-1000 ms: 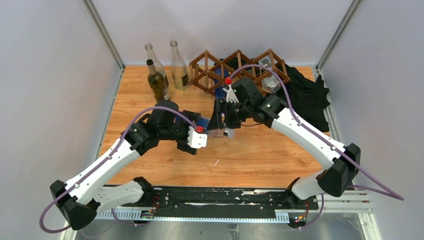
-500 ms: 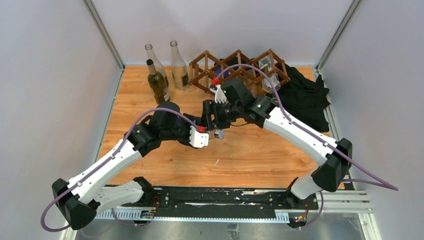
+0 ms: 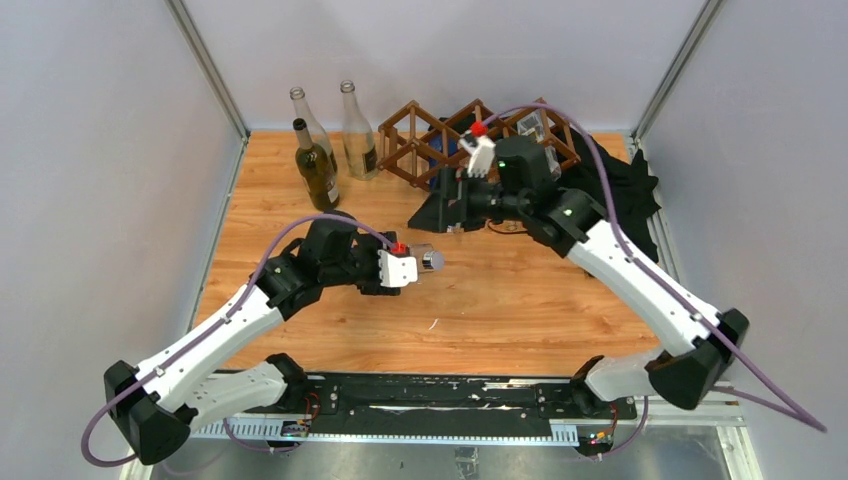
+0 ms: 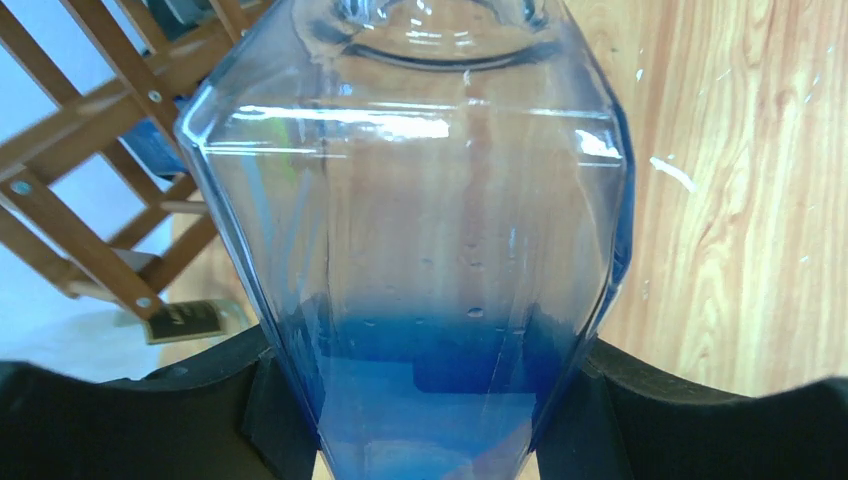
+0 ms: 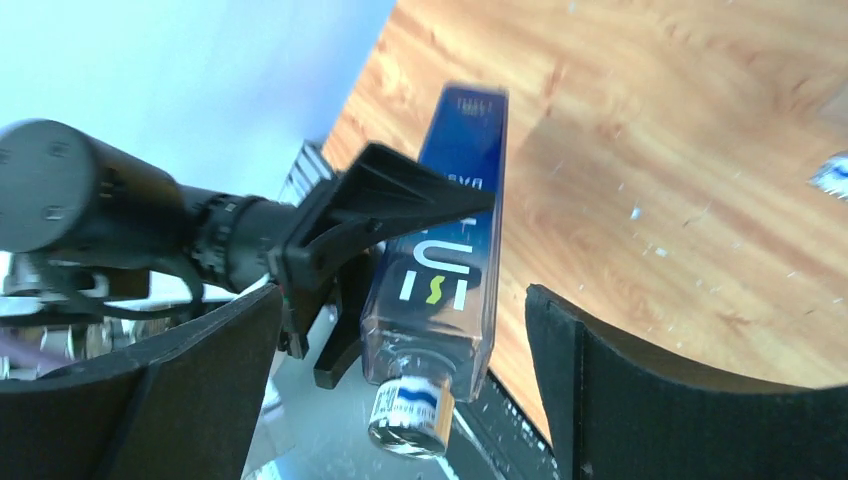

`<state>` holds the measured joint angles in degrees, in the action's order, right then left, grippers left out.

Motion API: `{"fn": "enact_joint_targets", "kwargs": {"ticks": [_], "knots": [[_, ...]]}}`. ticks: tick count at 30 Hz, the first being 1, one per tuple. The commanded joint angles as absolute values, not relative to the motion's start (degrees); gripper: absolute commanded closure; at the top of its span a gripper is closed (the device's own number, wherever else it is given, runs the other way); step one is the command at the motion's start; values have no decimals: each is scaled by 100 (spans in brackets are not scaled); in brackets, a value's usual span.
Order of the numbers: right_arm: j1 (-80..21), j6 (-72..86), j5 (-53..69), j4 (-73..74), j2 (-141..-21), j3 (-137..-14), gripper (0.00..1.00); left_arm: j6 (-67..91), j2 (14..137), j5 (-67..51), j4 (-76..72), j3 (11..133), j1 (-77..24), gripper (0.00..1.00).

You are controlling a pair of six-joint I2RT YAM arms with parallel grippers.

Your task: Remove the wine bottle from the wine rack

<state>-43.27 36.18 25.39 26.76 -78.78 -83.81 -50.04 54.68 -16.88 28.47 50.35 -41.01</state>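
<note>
Wine bottle (blue-tinted) in left gripper, over wooden table, grey walls

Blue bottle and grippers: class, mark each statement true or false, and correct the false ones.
1. The left gripper is shut on the blue bottle. True.
2. The right gripper also clamps the blue bottle. False: its fingers stand apart, clear of the bottle on both sides.
3. The blue bottle lies in a cell of the wine rack. False: it is held out over the table, away from the rack.
4. In the top view, three bottles stand upright left of the wine rack. True.
</note>
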Motion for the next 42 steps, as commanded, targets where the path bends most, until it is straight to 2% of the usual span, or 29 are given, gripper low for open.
{"fn": "enact_joint_targets", "kwargs": {"ticks": [1,8,13,17,25,42], "knots": [[-3818,3595,2562,2216,-7250,-8014,5,-4005,5440,-1656,2110,5422,-4112,100],[-3330,3398,2380,1999,-6363,-7146,3,-1414,5982,-2314,1763,6213,-3225,100],[-3331,3167,2494,1150,-5941,-6426,2,749,6596,-3421,1373,6689,-2200,100],[-3389,2944,2770,456,-5955,-6125,1,1779,6851,-4373,935,6735,-1882,100],[-4103,2615,3175,-353,-6608,-6170,1,2731,6734,-5491,205,6721,-1872,100],[-4746,2971,3606,-1823,-7388,-5763,0,3858,6569,-6250,-735,6749,-1871,100]]}}
